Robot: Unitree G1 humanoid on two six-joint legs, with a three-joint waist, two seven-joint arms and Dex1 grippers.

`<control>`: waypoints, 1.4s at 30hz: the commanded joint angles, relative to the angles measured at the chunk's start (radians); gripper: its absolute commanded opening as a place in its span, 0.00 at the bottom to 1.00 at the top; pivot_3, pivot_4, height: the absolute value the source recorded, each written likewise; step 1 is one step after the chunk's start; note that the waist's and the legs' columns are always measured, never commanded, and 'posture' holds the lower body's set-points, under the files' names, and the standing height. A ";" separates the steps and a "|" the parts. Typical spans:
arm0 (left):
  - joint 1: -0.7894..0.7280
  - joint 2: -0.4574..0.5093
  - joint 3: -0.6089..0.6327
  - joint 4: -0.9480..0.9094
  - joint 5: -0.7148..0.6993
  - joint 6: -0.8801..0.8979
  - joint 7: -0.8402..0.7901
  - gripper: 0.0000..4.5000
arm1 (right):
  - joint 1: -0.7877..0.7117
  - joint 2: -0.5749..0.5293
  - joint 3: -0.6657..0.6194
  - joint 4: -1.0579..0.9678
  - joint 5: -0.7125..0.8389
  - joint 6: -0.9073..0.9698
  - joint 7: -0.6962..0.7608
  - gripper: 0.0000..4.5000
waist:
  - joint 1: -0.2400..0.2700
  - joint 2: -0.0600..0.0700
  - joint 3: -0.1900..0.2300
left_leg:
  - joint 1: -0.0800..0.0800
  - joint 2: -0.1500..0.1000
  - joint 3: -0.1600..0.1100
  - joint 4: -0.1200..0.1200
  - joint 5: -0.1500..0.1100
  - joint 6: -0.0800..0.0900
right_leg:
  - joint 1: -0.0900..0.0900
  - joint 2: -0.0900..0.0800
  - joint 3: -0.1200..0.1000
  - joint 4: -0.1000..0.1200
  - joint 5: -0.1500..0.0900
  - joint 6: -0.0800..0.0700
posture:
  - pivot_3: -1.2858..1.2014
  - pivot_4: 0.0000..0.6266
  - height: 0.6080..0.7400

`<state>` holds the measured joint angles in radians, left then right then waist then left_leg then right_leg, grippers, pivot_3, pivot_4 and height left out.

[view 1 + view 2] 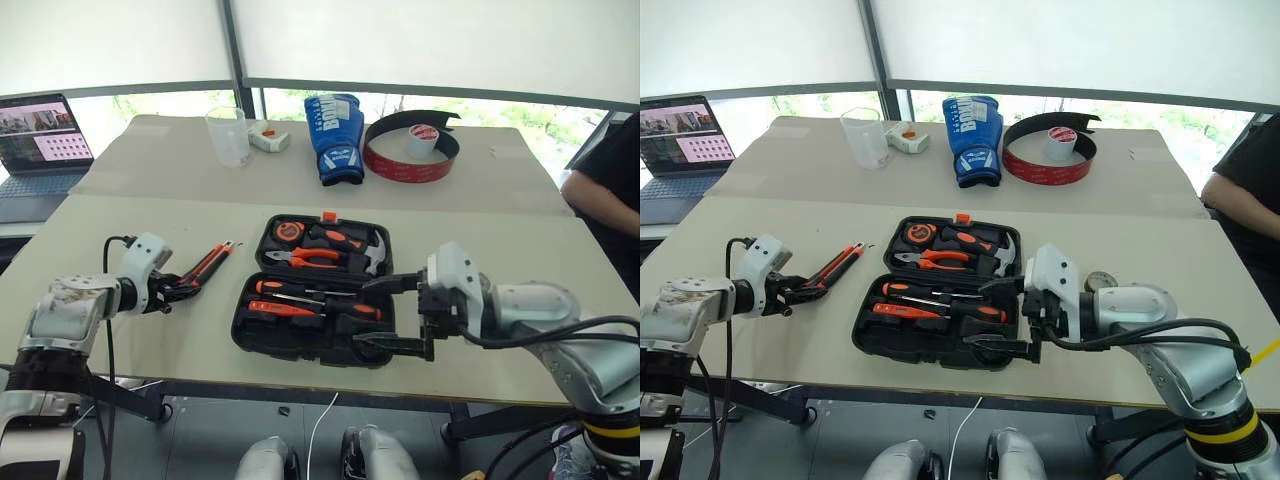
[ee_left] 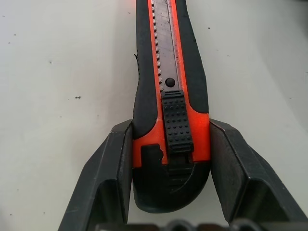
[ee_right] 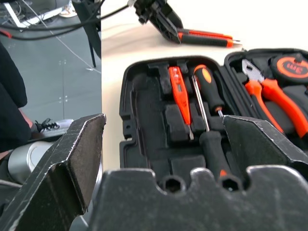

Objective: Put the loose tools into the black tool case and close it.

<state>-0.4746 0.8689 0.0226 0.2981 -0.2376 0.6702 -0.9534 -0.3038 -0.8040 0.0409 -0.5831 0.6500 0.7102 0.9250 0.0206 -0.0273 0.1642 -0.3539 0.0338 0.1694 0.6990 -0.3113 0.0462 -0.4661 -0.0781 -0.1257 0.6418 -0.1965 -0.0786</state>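
Near the left edge of the table (image 1: 120, 215), in the head views, my left gripper (image 1: 183, 290) is at the butt of the utility knife (image 1: 208, 262), which lies just left of the open tool case (image 1: 262, 338), while my right gripper (image 1: 400, 315) hangs spread wide at the case's near right corner. In my left wrist view my fingers (image 2: 111, 178) flank the knife's rounded black end, seemingly touching it; it looks light, stiff, slick plastic, best pinched across its flat sides. My right wrist view shows the screwdrivers (image 3: 208, 91) seated in the case.
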 commanded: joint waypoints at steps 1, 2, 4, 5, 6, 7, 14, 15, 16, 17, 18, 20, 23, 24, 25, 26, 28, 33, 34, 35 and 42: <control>-0.065 0.060 0.020 -0.069 -0.047 -0.124 -0.170 0.40 | 0.018 -0.025 -0.062 -0.039 0.048 0.022 0.005 1.00 | -0.001 -0.002 0.001 | -0.001 0.000 0.000 0.000 0.000 0.000 | -0.001 0.000 0.000 0.000 0.000 0.000 | 0.52 0.24 0.90; -0.074 0.070 0.027 -0.094 -0.064 -0.165 -0.223 0.40 | 0.028 -0.032 -0.069 -0.042 0.057 0.027 0.012 1.00 | 0.000 -0.005 0.003 | -0.002 0.000 0.000 0.000 0.001 0.001 | -0.001 0.000 0.000 0.000 0.000 0.000 | 0.52 0.24 0.90; -0.081 0.098 0.015 -0.149 -0.080 -0.261 -0.337 0.40 | 0.051 -0.051 -0.080 -0.052 0.066 0.024 0.028 1.00 | -0.001 -0.008 0.004 | -0.007 0.000 -0.001 0.001 0.003 0.004 | -0.006 0.000 -0.002 0.000 0.000 0.000 | 0.52 0.24 0.90; -0.098 0.099 -0.016 -0.181 -0.076 -0.309 -0.390 0.40 | 0.067 -0.064 -0.080 -0.056 0.051 0.011 0.033 1.00 | -0.002 -0.008 0.005 | -0.008 0.000 -0.001 0.002 0.003 0.004 | -0.006 0.000 -0.002 0.000 0.000 0.000 | 0.52 0.24 0.90; -0.117 0.094 -0.042 -0.203 -0.077 -0.346 -0.436 0.40 | 0.080 -0.074 -0.080 -0.059 0.038 -0.001 0.036 1.00 | -0.002 -0.008 0.004 | -0.008 0.000 -0.001 0.003 0.003 0.004 | -0.006 0.000 -0.001 0.000 0.000 0.000 | 0.52 0.24 0.90; -0.130 0.089 -0.058 -0.214 -0.076 -0.367 -0.463 0.40 | 0.088 -0.080 -0.080 -0.060 0.029 -0.008 0.037 1.00 | 0.000 -0.008 0.004 | -0.008 0.000 -0.001 0.003 0.003 0.005 | -0.006 0.000 -0.001 0.000 0.000 0.000 | 0.52 0.24 0.90; -0.199 0.046 -0.260 -0.215 -0.049 -0.517 -0.659 0.40 | 0.109 -0.072 -0.091 -0.077 0.019 -0.006 -0.003 1.00 | -0.012 -0.008 0.004 | -0.008 0.000 0.000 0.005 0.003 0.006 | -0.006 0.002 0.000 0.001 0.000 0.000 | 0.52 0.24 0.90; -0.201 0.045 -0.285 -0.211 -0.050 -0.532 -0.661 0.40 | 0.112 -0.071 -0.093 -0.084 0.020 -0.003 -0.013 1.00 | -0.013 -0.008 0.005 | -0.008 0.000 0.000 0.005 0.003 0.005 | -0.006 0.002 0.000 0.002 0.000 0.000 | 0.52 0.24 0.90; -0.207 0.044 -0.310 -0.205 -0.049 -0.543 -0.661 0.40 | 0.117 -0.070 -0.097 -0.092 0.022 0.000 -0.023 1.00 | -0.013 -0.008 0.005 | -0.008 0.000 0.000 0.005 0.003 0.005 | -0.006 0.003 0.001 0.002 0.000 0.000 | 0.52 0.24 0.90; -0.213 0.043 -0.330 -0.198 -0.043 -0.551 -0.661 0.40 | 0.121 -0.070 -0.101 -0.099 0.026 0.004 -0.033 1.00 | -0.011 -0.008 0.005 | -0.008 0.000 0.000 0.005 0.004 0.005 | -0.006 0.003 0.001 0.002 0.000 0.000 | 0.52 0.24 0.90; -0.221 0.034 -0.345 -0.187 -0.036 -0.561 -0.661 0.40 | 0.127 -0.070 -0.107 -0.107 0.030 0.009 -0.044 1.00 | -0.011 -0.008 0.005 | -0.008 0.000 -0.001 0.005 0.004 0.005 | -0.006 0.003 0.000 0.003 0.000 0.000 | 0.52 0.24 0.90; -0.233 0.017 -0.361 -0.166 -0.010 -0.563 -0.661 0.40 | 0.141 -0.072 -0.116 -0.122 0.034 0.014 -0.061 1.00 | -0.008 -0.008 0.005 | -0.008 0.000 -0.001 0.005 0.004 0.005 | -0.006 0.002 0.000 0.003 0.000 0.000 | 0.52 0.24 0.90; -0.238 0.029 -0.393 -0.161 -0.004 -0.547 -0.661 0.40 | 0.159 -0.074 -0.127 -0.137 0.036 0.016 -0.078 1.00 | -0.007 -0.008 0.005 | -0.009 0.000 -0.001 0.006 0.004 0.007 | -0.006 0.002 0.000 0.002 0.000 0.000 | 0.52 0.24 0.90; -0.232 0.033 -0.404 -0.161 0.002 -0.546 -0.661 0.40 | 0.163 -0.072 -0.130 -0.139 0.037 0.017 -0.085 1.00 | -0.008 -0.008 0.005 | -0.009 0.000 -0.001 0.007 0.004 0.007 | -0.006 0.002 0.000 0.002 0.000 0.000 | 0.52 0.24 0.90; -0.226 0.037 -0.413 -0.162 0.007 -0.547 -0.661 0.40 | 0.166 -0.070 -0.132 -0.140 0.038 0.017 -0.090 1.00 | -0.009 -0.008 0.005 | -0.009 0.000 -0.001 0.007 0.004 0.008 | -0.006 0.002 0.000 0.002 0.000 0.000 | 0.52 0.24 0.90; -0.218 0.044 -0.424 -0.163 0.010 -0.558 -0.661 0.40 | 0.167 -0.069 -0.132 -0.140 0.038 0.016 -0.095 1.00 | -0.010 -0.008 0.005 | -0.009 0.000 -0.001 0.007 0.004 0.008 | -0.006 0.002 0.000 0.001 0.000 0.000 | 0.52 0.24 0.90; -0.211 0.054 -0.440 -0.166 0.013 -0.572 -0.661 0.40 | 0.168 -0.068 -0.129 -0.139 0.038 0.013 -0.100 1.00 | -0.009 -0.008 0.005 | -0.009 0.000 -0.001 0.007 0.004 0.008 | -0.006 0.003 0.000 0.001 0.000 0.000 | 0.52 0.24 0.90; -0.211 0.043 -0.434 -0.176 0.042 -0.525 -0.661 0.40 | 0.142 -0.059 -0.119 -0.123 0.038 0.015 -0.114 1.00 | -0.008 -0.008 0.005 | -0.009 0.000 -0.001 0.007 0.004 0.008 | -0.006 0.002 0.000 0.002 0.000 0.000 | 0.52 0.24 0.90; -0.211 0.040 -0.428 -0.175 0.050 -0.524 -0.659 0.51 | 0.140 -0.058 -0.118 -0.121 0.038 0.015 -0.114 1.00 | -0.008 -0.008 0.005 | -0.009 0.000 -0.001 0.007 0.004 0.008 | -0.006 0.002 0.000 0.002 0.000 0.000 | 0.52 0.24 0.90; -0.209 0.039 -0.423 -0.176 0.052 -0.519 -0.660 0.62 | 0.138 -0.058 -0.117 -0.120 0.038 0.014 -0.113 1.00 | -0.008 -0.008 0.005 | -0.009 0.000 -0.001 0.007 0.004 0.008 | -0.006 0.003 0.000 0.002 0.000 0.000 | 0.52 0.24 0.90; -0.217 0.082 -0.387 -0.267 -0.066 -0.374 -0.661 0.99 | 0.126 -0.055 -0.103 -0.105 0.031 0.008 -0.104 1.00 | -0.010 -0.008 0.005 | -0.009 0.000 -0.001 0.007 0.004 0.008 | -0.006 0.003 0.001 0.002 0.000 0.000 | 0.52 0.24 0.90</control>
<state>-0.6781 0.9413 -0.4089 0.0708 -0.2556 0.2490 -1.6080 -0.1597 -0.8611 -0.0519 -0.6766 0.6732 0.7274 0.8218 0.0111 -0.0355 0.1687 -0.3631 0.0339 0.1685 0.7060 -0.3074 0.0543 -0.4719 -0.0753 -0.1251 0.6434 -0.1966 -0.0783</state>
